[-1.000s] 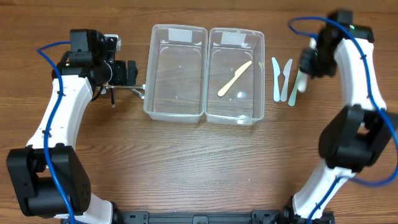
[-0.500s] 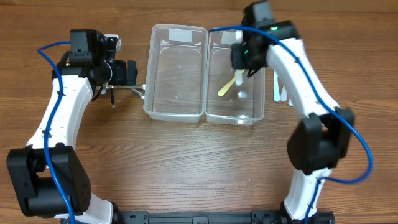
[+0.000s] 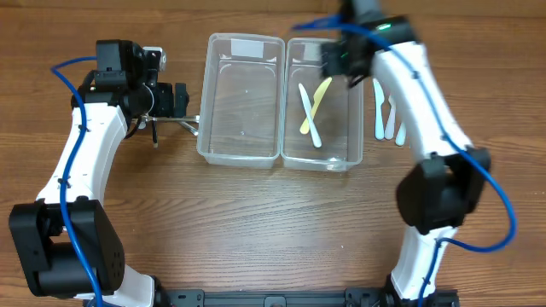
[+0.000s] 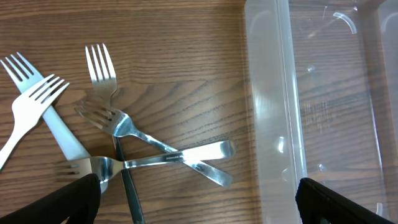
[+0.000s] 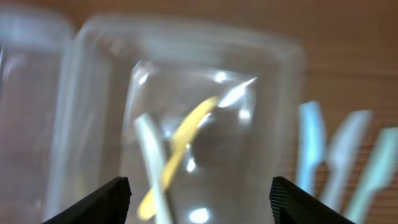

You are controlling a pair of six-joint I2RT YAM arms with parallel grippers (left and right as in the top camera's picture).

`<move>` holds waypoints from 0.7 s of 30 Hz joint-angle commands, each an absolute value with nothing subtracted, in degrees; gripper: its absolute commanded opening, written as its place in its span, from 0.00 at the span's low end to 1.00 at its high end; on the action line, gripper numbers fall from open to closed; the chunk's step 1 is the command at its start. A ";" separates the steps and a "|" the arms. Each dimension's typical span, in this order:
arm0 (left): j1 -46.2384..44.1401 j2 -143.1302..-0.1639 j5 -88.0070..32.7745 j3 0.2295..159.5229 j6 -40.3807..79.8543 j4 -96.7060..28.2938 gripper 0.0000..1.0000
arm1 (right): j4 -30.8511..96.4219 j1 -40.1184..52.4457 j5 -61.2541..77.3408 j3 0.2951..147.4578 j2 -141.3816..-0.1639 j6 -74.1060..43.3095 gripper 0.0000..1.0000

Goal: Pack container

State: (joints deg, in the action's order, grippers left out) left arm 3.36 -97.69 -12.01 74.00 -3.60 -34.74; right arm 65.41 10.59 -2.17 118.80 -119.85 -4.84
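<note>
Two clear containers stand side by side at the back: the left container (image 3: 241, 136) holds nothing, and the right container (image 3: 350, 128) holds a yellow utensil (image 3: 320, 101) crossed by a white one (image 3: 310, 118). My right gripper (image 3: 343, 58) hovers over the right container's far end, open with nothing between its fingers; its wrist view is blurred and shows the yellow utensil (image 5: 180, 146) and white utensil (image 5: 152, 162) below. My left gripper (image 3: 182, 100) is open just left of the containers, above a pile of metal forks (image 4: 155, 152) and white plastic forks (image 4: 31, 106).
Pale blue and green plastic utensils (image 3: 386, 112) lie on the wooden table right of the containers, seen blurred as pale utensils (image 5: 339, 155) in the right wrist view. The left container's wall (image 4: 273, 124) is close to the fork pile.
My right gripper swung from the utensils at the far right to above the right container and opened. A white utensil now lies in that container. The left arm has not moved.
</note>
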 commanded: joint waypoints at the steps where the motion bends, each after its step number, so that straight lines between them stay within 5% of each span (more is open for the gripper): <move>1: 3.07 -98.15 -12.97 75.59 -4.73 -34.68 1.00 | 65.80 0.47 -4.49 120.77 -116.55 -6.76 0.74; 7: 3.07 -98.15 -12.97 75.59 -4.73 -34.68 1.00 | 68.79 -9.39 2.79 117.91 -119.00 -7.75 0.63; 21: 3.07 -98.15 -12.95 75.59 -4.73 -34.68 1.00 | 58.11 -11.00 -0.34 96.79 -120.64 -12.14 0.56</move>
State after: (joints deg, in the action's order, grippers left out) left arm 3.36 -97.69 -12.01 74.00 -3.60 -34.72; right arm 59.90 -11.11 1.26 99.57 -120.64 -9.69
